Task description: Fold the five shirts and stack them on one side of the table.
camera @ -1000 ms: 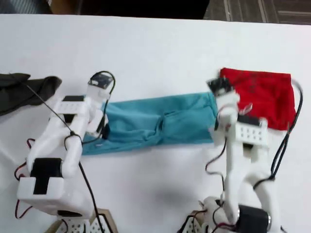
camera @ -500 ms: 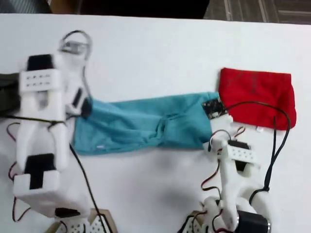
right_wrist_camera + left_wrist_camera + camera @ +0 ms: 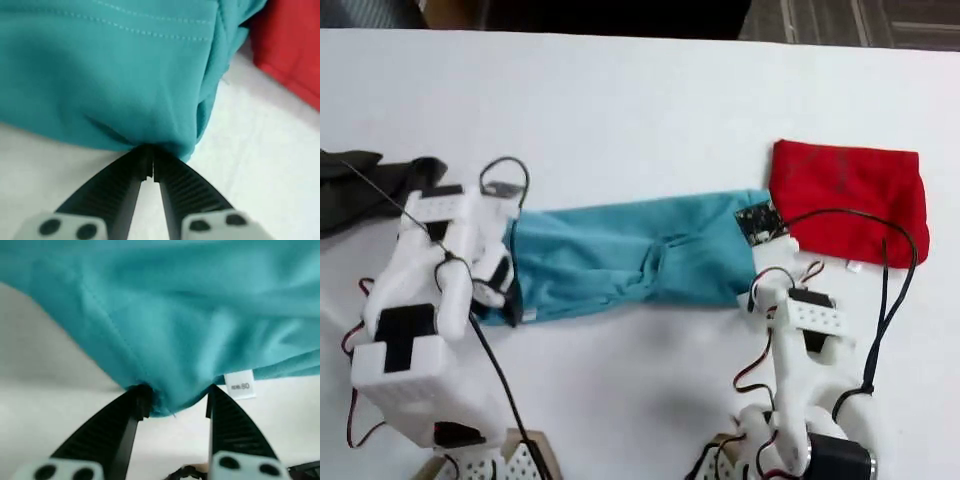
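Note:
A teal shirt (image 3: 630, 255) lies as a long folded strip across the middle of the table. My left gripper (image 3: 510, 303) is at its left end, open, with the shirt's hem (image 3: 170, 390) between the black fingers and a white tag (image 3: 241, 386) just outside them. My right gripper (image 3: 748, 292) is at the strip's near right corner, shut on a pinch of the teal cloth (image 3: 165, 135). A folded red shirt (image 3: 848, 200) lies just right of the teal one, its edge (image 3: 290, 55) beside that corner. A dark grey shirt (image 3: 365, 185) is crumpled at the left edge.
The white table (image 3: 640, 100) is bare behind the shirts and in front between the two arm bases. Loose cables (image 3: 885, 290) hang from both arms. The table's far edge meets a dark floor.
The left arm swung out to the far left, then came back down onto the teal shirt's left end, which now sits further right. The right arm drew back toward its base, then held still.

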Robot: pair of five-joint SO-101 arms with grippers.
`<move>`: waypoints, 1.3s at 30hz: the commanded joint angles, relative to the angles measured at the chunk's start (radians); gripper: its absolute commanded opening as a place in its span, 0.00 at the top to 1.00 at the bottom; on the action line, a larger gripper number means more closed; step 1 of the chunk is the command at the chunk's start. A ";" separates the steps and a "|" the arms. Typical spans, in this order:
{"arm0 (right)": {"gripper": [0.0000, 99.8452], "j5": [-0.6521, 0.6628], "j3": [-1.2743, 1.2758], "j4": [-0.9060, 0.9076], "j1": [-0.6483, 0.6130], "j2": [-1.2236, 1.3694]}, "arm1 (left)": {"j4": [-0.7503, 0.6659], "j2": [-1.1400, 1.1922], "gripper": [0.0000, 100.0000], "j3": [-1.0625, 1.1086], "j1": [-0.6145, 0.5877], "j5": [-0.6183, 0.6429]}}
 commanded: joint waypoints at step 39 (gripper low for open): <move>0.98 -0.006 0.002 -0.031 0.007 -0.033 | -0.029 -0.046 0.74 -0.271 -0.087 0.043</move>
